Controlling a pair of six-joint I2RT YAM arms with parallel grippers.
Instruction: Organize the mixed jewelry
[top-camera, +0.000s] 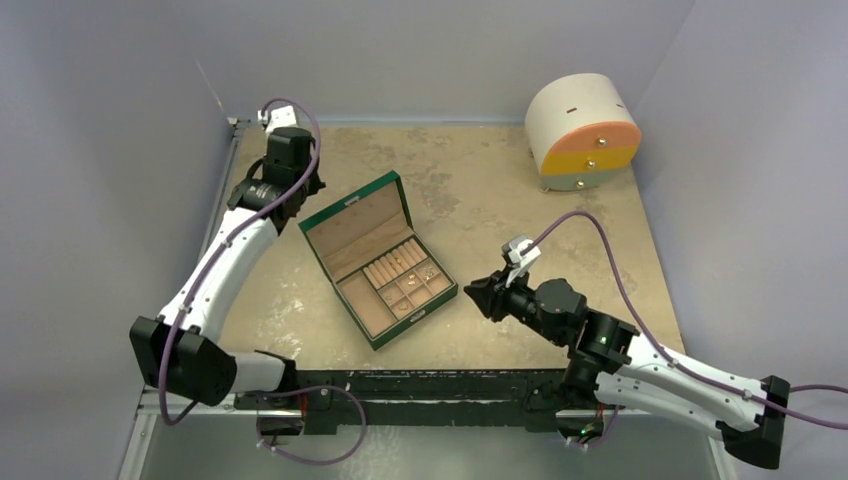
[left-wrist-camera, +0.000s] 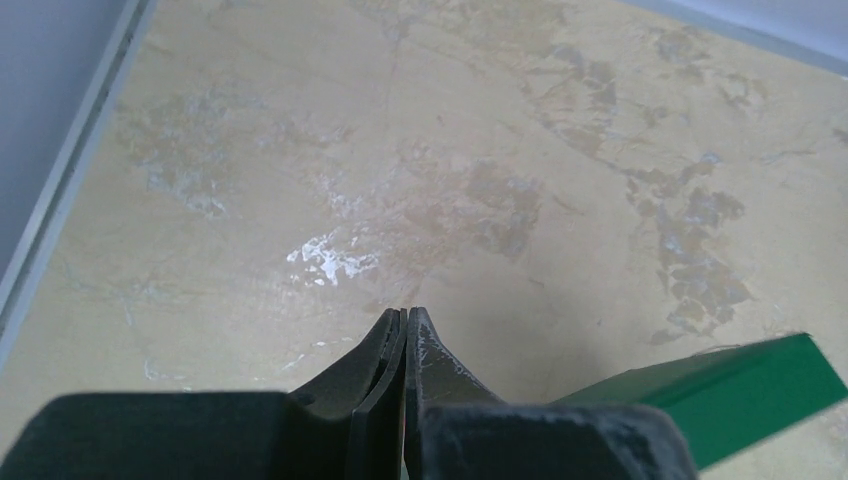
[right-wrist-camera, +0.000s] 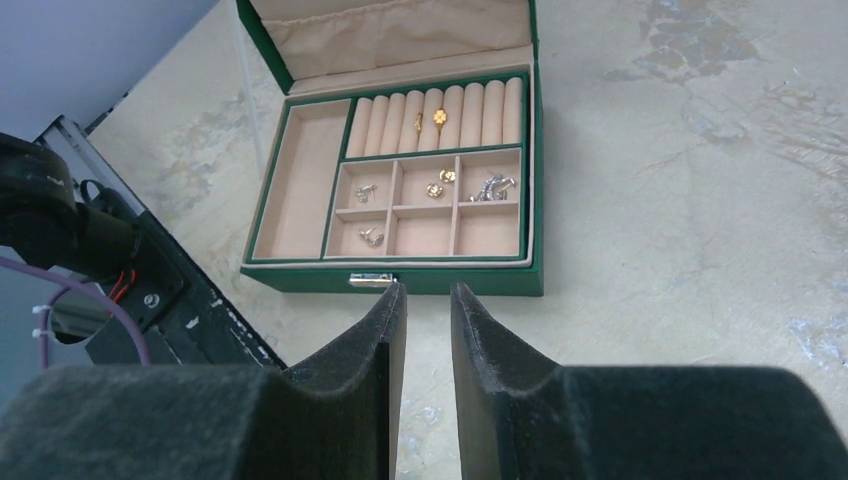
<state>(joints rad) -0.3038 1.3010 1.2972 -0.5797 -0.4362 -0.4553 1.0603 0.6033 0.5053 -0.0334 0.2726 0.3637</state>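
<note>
The mixed jewelry lies in the open green box (right-wrist-camera: 470, 279). A gold ring (right-wrist-camera: 440, 117) sits in the ring rolls. Gold earrings (right-wrist-camera: 437, 186) and silver pieces (right-wrist-camera: 490, 187) lie in the back small compartments, and more silver pieces (right-wrist-camera: 371, 237) in the left ones. My right gripper (right-wrist-camera: 428, 290) hovers just in front of the box's clasp, its jaws a little open with nothing between them; in the top view it (top-camera: 475, 292) is right of the box (top-camera: 415, 320). My left gripper (left-wrist-camera: 408, 312) is shut on nothing over bare table, beside the box's lid corner (left-wrist-camera: 720, 395).
A round white-and-orange drawer cabinet (top-camera: 583, 130) stands at the back right. The left arm (top-camera: 285, 160) reaches to the table's back left corner. A dark rail (top-camera: 420, 385) with cables runs along the near edge. Grey walls close in the table.
</note>
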